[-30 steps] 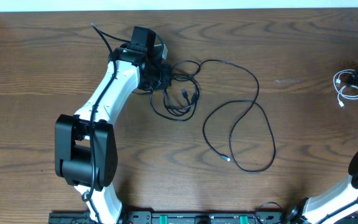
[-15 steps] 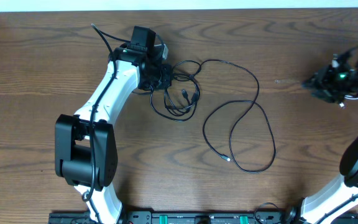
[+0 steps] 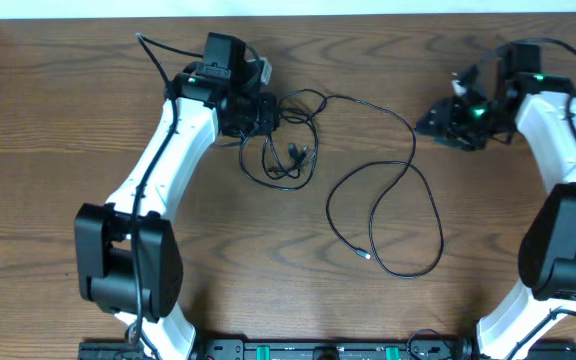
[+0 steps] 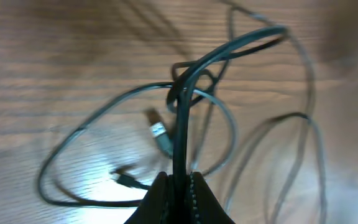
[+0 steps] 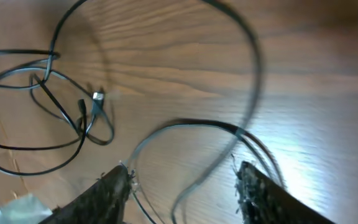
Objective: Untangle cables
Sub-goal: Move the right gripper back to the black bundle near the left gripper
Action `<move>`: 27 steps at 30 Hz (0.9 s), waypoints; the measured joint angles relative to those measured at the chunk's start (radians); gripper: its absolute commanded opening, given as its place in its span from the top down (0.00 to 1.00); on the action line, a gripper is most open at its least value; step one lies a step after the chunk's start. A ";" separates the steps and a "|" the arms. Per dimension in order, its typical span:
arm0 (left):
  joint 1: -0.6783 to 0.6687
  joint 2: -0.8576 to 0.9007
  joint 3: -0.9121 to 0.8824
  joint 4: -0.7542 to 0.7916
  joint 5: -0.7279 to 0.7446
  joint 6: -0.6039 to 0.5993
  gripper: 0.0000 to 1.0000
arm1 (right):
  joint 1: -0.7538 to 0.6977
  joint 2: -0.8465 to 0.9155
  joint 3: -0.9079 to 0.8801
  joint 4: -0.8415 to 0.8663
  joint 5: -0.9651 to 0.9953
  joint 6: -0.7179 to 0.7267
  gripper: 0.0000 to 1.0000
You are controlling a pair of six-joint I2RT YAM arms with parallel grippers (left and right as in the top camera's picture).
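Left end effector stays clamped on a strand of the tangled black cable at the bench top, while the right end effector, fingers partly open and apparently empty, has swung inward over the loose black cable, probably ready to pull the two apart.

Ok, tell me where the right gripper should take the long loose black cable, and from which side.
I'd take the long black cable on the single-strand arc nearest the open right gripper, coming straight down, jaws across the strand. That stretch lies alone on the table, apart from the crossing loops below. The left gripper is shut on a black cable at the tangle.
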State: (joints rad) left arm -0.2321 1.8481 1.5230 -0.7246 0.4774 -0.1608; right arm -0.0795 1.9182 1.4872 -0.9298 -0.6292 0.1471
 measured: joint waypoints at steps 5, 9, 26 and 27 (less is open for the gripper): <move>0.000 -0.010 0.003 0.000 0.141 0.053 0.93 | 0.072 0.000 -0.001 0.077 -0.054 0.001 0.40; 0.000 -0.010 0.003 0.000 0.219 0.079 0.93 | 0.113 0.000 -0.001 0.131 -0.084 0.026 0.44; 0.000 -0.010 0.003 0.000 0.332 0.064 0.93 | 0.229 0.000 -0.001 0.198 -0.103 0.382 0.50; 0.000 -0.010 0.003 0.000 0.335 0.060 0.93 | 0.242 0.000 -0.001 0.208 -0.103 0.406 0.53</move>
State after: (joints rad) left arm -0.2321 1.8381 1.5265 -0.7246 0.8120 -0.1013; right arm 0.1623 1.9182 1.4860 -0.7216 -0.7322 0.5529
